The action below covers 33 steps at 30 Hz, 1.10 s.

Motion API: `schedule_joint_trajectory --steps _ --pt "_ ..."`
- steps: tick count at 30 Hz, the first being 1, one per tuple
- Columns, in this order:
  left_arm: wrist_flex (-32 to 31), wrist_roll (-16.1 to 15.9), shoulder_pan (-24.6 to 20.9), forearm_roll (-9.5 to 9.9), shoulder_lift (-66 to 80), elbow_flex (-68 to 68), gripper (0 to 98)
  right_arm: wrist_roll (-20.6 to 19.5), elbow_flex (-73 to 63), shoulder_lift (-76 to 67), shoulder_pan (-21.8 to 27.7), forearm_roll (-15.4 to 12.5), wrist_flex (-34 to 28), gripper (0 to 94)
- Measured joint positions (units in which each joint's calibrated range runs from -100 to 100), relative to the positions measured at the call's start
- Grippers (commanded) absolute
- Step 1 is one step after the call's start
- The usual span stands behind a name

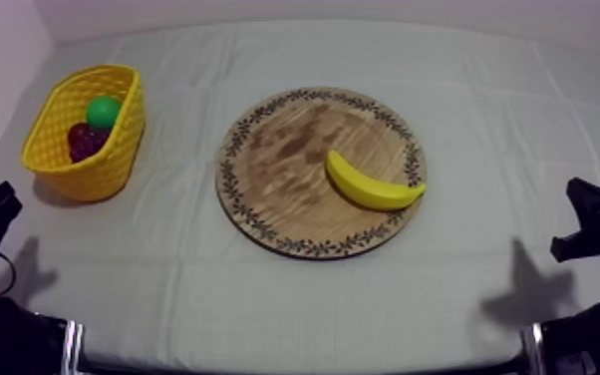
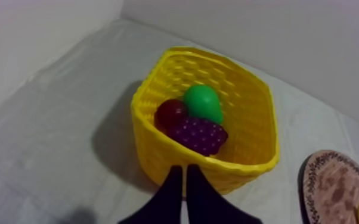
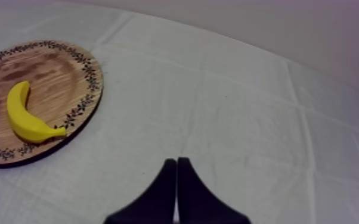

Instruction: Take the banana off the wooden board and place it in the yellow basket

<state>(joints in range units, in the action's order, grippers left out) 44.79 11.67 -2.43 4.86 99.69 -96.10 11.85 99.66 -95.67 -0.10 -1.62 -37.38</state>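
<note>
- Where the grey-white cloth lies over it, the tabletop [image 1: 294, 299] carries everything else.
- The round wooden board [image 1: 274, 170] with its patterned rim lies flat at the middle of the tabletop.
- The yellow basket [image 1: 115, 160] stands upright at the board's 10 o'clock, apart from it.
- The left claw [image 2: 183, 170] is clenched on nothing, its black fingers pressed into a narrow wedge. It points at the basket's near wall, and in the top view its arm sits low at the basket's 7 o'clock.
- The right claw [image 3: 176, 161] is likewise clenched on nothing, a narrow wedge over bare cloth, with the board off at its 10 o'clock.
- The banana [image 1: 369, 186] lies on the board toward its 4 o'clock side, one tip reaching the patterned rim near 3 o'clock. Both claws are well apart from it.
- The bunch of grapes [image 2: 198, 134] lies inside the basket.
- The pear [image 2: 203, 102], green, sits in the basket touching the grapes.
- The small red fruit [image 2: 170, 112] lies in the basket beside both.
</note>
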Motion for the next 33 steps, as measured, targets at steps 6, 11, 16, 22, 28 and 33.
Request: schedule_joint_trajectory --steps 6,11,16,22,28,33 --pt "0.0 0.3 0.0 0.00 0.0 0.0 0.1 0.0 0.0 0.0 0.0 0.0 0.0 0.3" --pt "0.0 0.1 1.6 0.00 0.1 0.0 0.1 0.0 0.0 0.0 0.0 0.0 0.0 0.3" --pt "0.0 0.0 6.1 -0.16 0.2 0.0 0.1 0.0 0.0 0.0 0.0 0.0 0.0 0.3" --pt "-0.1 -2.4 13.3 -0.63 0.3 0.0 0.1 0.0 0.0 0.0 0.0 0.0 0.0 0.3" --pt "-0.9 -5.0 20.4 -1.49 -0.7 0.8 0.1 0.0 0.0 0.0 0.0 0.0 0.1 0.3" --pt "-3.0 -4.9 24.9 0.08 -7.1 4.4 0.1 0.0 0.0 0.0 0.0 0.0 0.1 0.3"
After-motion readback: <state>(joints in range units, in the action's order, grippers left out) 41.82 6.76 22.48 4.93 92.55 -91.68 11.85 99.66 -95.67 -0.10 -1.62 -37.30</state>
